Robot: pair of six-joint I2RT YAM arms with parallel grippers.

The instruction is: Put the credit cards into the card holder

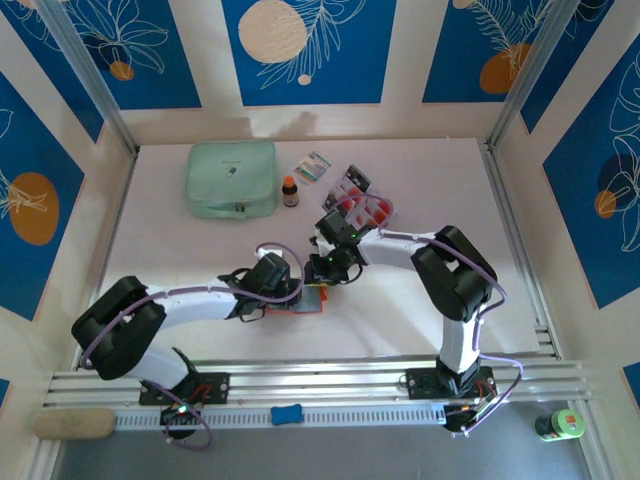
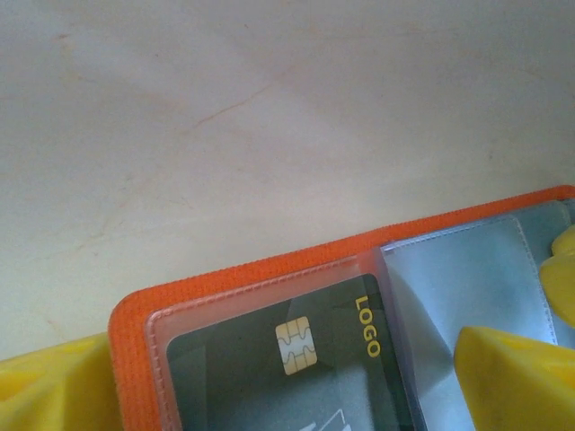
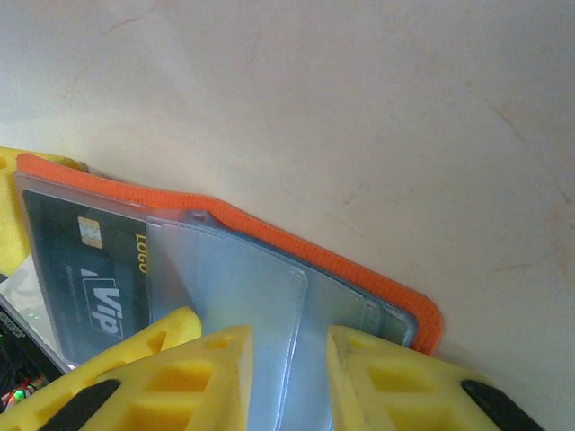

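The orange card holder (image 1: 310,298) lies open on the table between both grippers. One clear pocket holds a dark credit card (image 2: 234,377) with a gold chip and "LOGO" print. My left gripper (image 2: 283,346) is open wide: one yellow finger sits outside the holder's orange edge (image 2: 269,269), the other over the pale pockets. My right gripper (image 3: 287,341) is open a little above the holder (image 3: 296,247), with a clear pocket flap (image 3: 260,296) in the gap and not pinched. A clear plastic box with red sections lies behind the right gripper (image 1: 335,272).
A mint-green zip pouch (image 1: 231,178) sits at the back left. Next to it are a small brown bottle (image 1: 290,190) and a patterned packet (image 1: 313,167). Patterned walls and metal rails enclose the table.
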